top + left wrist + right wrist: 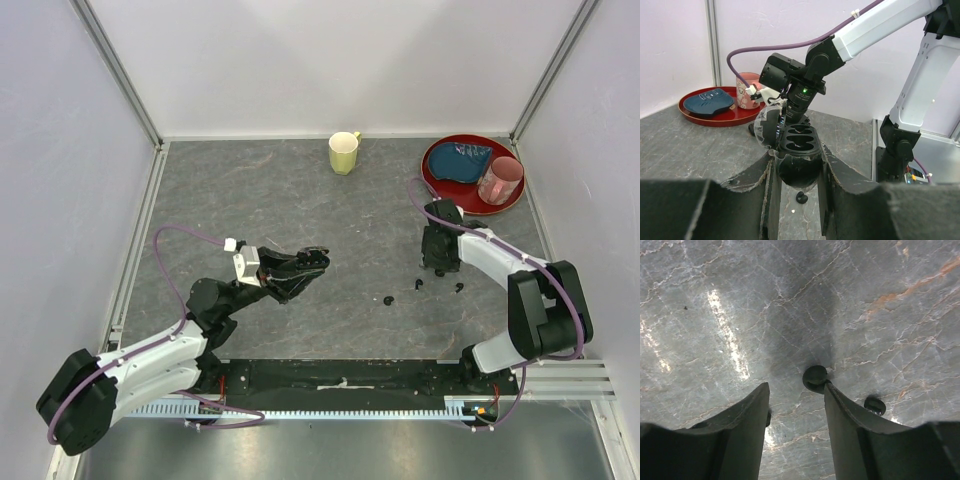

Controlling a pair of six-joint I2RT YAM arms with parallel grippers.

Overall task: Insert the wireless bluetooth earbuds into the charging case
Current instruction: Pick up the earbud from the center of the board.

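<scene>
Soft, even light from above fills the top view: pale walls [300, 60] bright, the grey table [300, 200] mid-toned, shadows short and faint. In the right wrist view white streaks of glare cross the table at left, a broad dark shadow runs down the centre, and the near fingers [735, 440] are blurred. In the left wrist view the glossy charging case [799, 167] carries pale reflections
</scene>
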